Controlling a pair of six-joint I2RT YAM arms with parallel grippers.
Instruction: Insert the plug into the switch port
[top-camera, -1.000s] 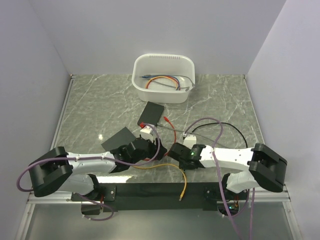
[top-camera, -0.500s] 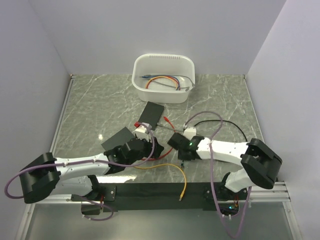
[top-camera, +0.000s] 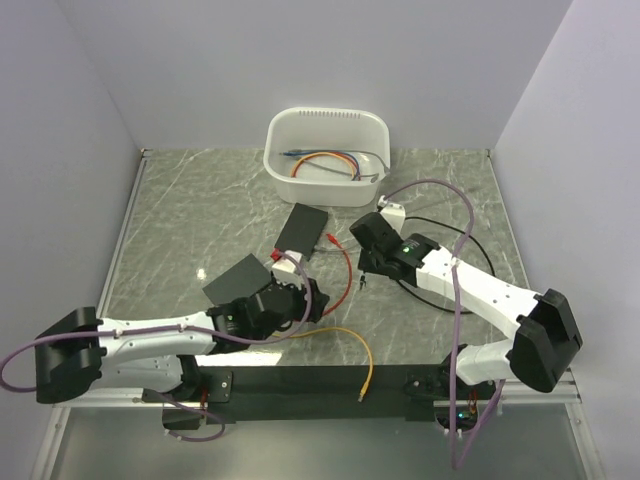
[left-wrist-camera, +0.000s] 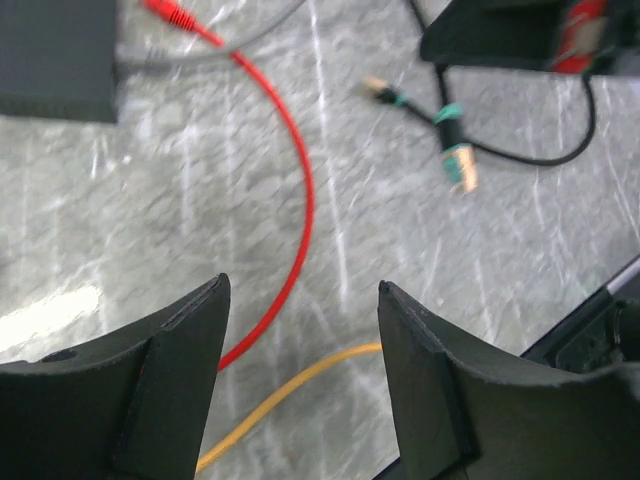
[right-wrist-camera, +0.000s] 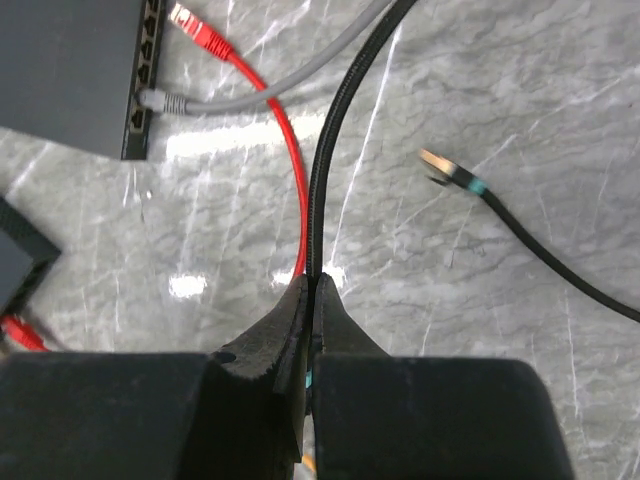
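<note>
Right fingers (right-wrist-camera: 285, 335) pressed together, pinching black cable (right-wrist-camera: 330, 150) along its run; left fingers (left-wrist-camera: 170, 400) spread, empty, above red cable (left-wrist-camera: 303, 200). Gold-tipped plug (right-wrist-camera: 437, 162) lies loose on surface (right-wrist-camera: 520, 60), right of frame, well apart from switch (right-wrist-camera: 70, 70) upper left. Risk: a grip on the cord rather than the plug could let the tip swing and miss its port. Left wrist view shows second plug (left-wrist-camera: 462, 172); only right wrist view shows ports (right-wrist-camera: 143, 60), grey cable (right-wrist-camera: 250, 85) seated.

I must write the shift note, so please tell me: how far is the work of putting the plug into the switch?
Done: the right claw is shut on the black cable; a grey cable sits in the switch. In hand: that black cable, held clear of the switch. To do: the red plug lies loose beside the switch, so insertion remains. The left claw is open and empty.
</note>
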